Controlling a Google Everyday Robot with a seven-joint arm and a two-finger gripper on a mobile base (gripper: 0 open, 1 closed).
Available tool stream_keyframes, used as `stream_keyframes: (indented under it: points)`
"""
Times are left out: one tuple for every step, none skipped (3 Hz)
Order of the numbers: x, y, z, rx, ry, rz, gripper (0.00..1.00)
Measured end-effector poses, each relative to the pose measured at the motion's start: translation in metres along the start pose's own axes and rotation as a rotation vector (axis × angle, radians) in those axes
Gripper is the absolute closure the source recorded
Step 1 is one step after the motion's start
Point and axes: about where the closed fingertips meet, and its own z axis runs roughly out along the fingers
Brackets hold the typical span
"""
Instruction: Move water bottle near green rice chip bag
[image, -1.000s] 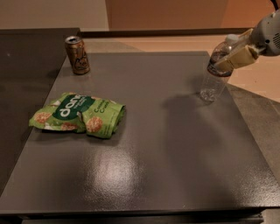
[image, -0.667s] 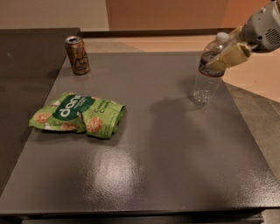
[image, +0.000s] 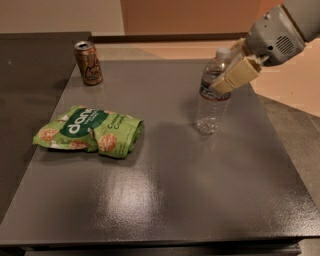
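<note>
On the dark table, the green rice chip bag lies left; the water bottle is upright, well apart to its right, gripper clamped round its label band. Grasp made, and the carry looks largely ahead.

Dark grey table, soft glare toward its front. A darker surface lies left of it, with tan floor and beige and orange walls behind it. The gripper is above its far right part, clasping the water bottle.

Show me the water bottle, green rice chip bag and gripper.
water bottle (image: 210, 112), camera view, lower clear body
green rice chip bag (image: 82, 124), camera view, dark green patch
gripper (image: 216, 85), camera view, at bottle's label
</note>
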Motion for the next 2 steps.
stream_keyframes:
  points:
    - [-0.022,0.028,0.014,-0.032,-0.02,-0.041,1.0]
    - [-0.04,0.054,0.027,-0.006,-0.034,-0.095,1.0]
